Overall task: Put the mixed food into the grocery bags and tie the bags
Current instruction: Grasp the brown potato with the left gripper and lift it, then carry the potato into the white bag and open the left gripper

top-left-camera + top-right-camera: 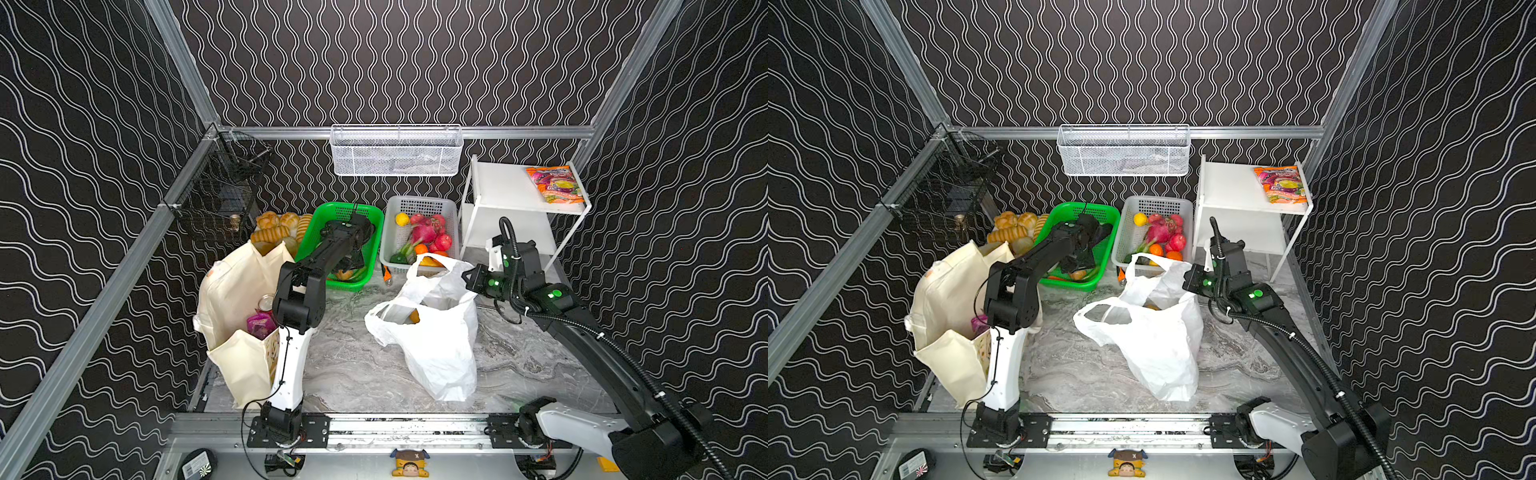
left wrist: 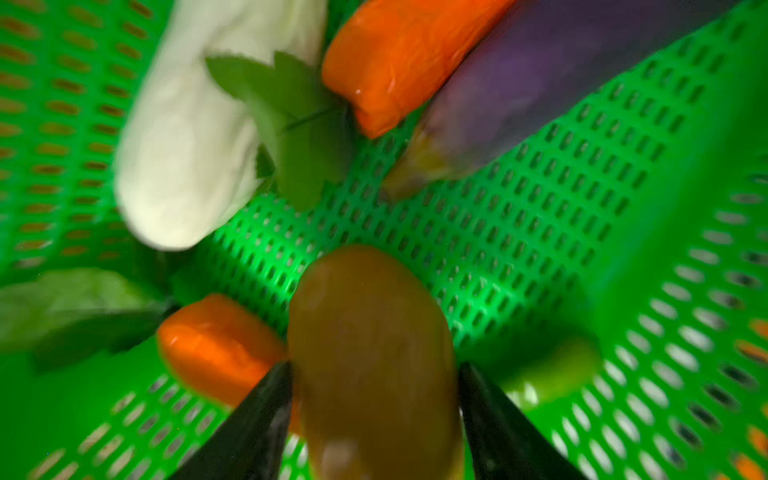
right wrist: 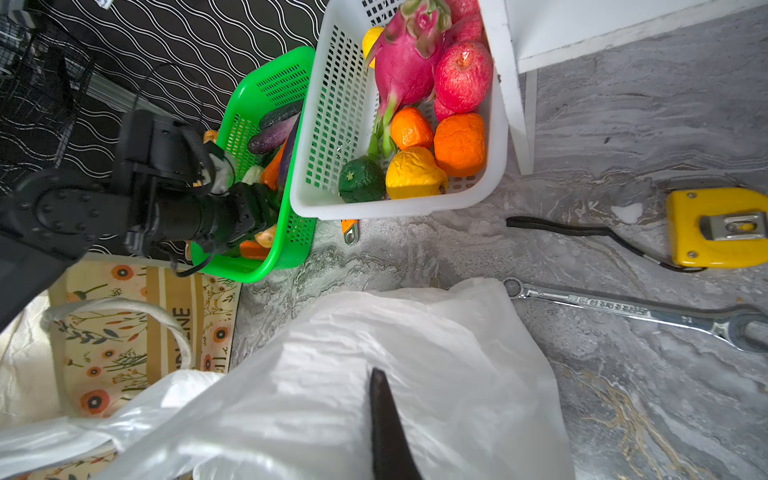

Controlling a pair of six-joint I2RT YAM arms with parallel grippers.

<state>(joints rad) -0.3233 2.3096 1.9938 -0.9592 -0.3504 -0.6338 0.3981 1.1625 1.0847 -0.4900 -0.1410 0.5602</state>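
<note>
My left gripper [image 2: 376,370] reaches down into the green basket [image 1: 370,216], its jaws part open on both sides of a brown potato [image 2: 374,332]. Around it lie a white radish [image 2: 187,145], two carrot pieces [image 2: 399,58] and a purple eggplant [image 2: 540,83]. The cream tote [image 1: 232,291] stands open at the left, with a purple packet [image 1: 259,324] and a can [image 1: 266,302] inside. The white plastic bag [image 1: 440,353] stands mid-table with an orange fruit [image 1: 414,316] in it. My right gripper [image 1: 471,278] is shut on that bag's far rim; one finger shows against the plastic [image 3: 332,374].
A white basket [image 1: 419,203] of fruit stands beside the green one, with bread rolls [image 1: 274,226] behind the tote. A white shelf [image 1: 511,187] at the back right holds a snack bag [image 1: 555,183]. A wrench [image 3: 644,309] and a yellow tape measure [image 3: 719,226] lie on the table.
</note>
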